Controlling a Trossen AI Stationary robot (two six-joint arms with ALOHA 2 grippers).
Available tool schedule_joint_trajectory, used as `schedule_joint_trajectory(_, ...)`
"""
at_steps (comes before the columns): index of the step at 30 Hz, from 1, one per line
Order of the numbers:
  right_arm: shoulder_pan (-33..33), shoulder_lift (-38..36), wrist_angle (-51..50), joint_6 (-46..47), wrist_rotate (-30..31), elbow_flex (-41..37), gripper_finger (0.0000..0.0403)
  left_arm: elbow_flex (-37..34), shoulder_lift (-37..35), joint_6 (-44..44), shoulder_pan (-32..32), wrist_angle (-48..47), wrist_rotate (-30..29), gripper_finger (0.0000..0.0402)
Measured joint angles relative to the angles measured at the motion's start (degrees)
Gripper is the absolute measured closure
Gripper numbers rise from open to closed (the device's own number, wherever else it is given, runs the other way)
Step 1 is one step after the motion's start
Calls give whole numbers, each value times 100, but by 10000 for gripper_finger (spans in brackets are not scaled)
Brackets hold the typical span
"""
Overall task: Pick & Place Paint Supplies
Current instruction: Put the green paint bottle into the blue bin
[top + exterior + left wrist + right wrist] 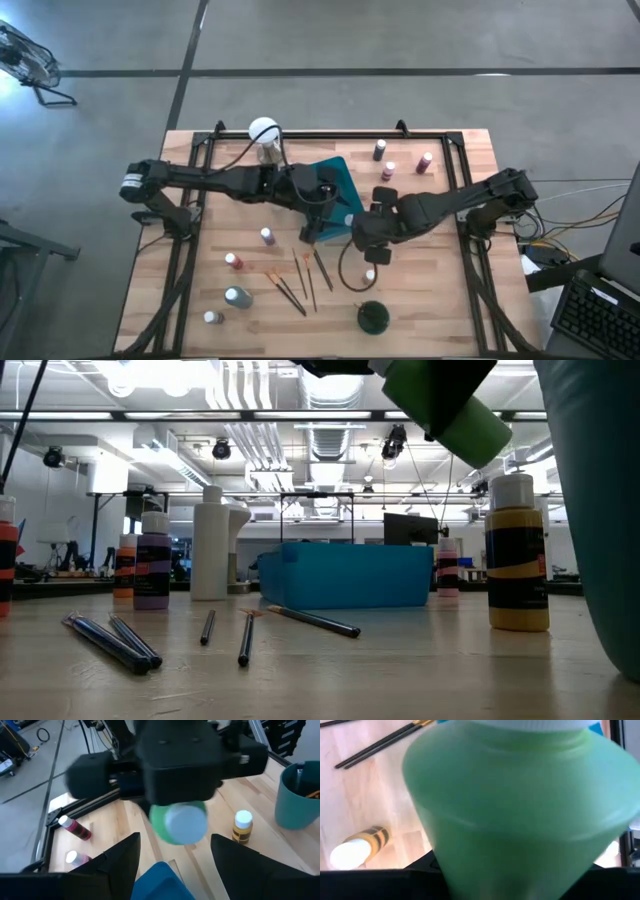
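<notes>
My right gripper point(358, 228) hangs over the table's middle, shut on a large green bottle point(510, 810). The bottle's white cap point(187, 822) faces my left gripper. In the low view the green bottle point(445, 405) is tilted, high above the table. My left gripper point(175, 865) stands open close by, over the near edge of the teal tray point(335, 180), with nothing between its fingers. Several thin brushes point(300, 280) lie flat on the wood. A yellow bottle point(370, 275) stands upright near my right gripper. My right gripper holds the green bottle by its body point(470, 870), toward the bottom end. The bottle itself hides the fingers, so the kind of hold does not show. The bottle is lifted clear of the table and tilted, its capped end point(535, 724) pointing away from the wrist.
Three small bottles point(388, 170) stand at the far right, and several more point(233, 261) at the near left. A dark teal cup point(372, 317) holding brushes stands at the near edge. A white globe point(263, 130) sits at the far edge. A black frame point(200, 150) borders the table.
</notes>
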Motion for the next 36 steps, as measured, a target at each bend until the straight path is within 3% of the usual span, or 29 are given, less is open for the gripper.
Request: schedule_joint_trajectory(36,-348,97,604,-628,-297,31,246,-98,61,181,9,193,-107,161)
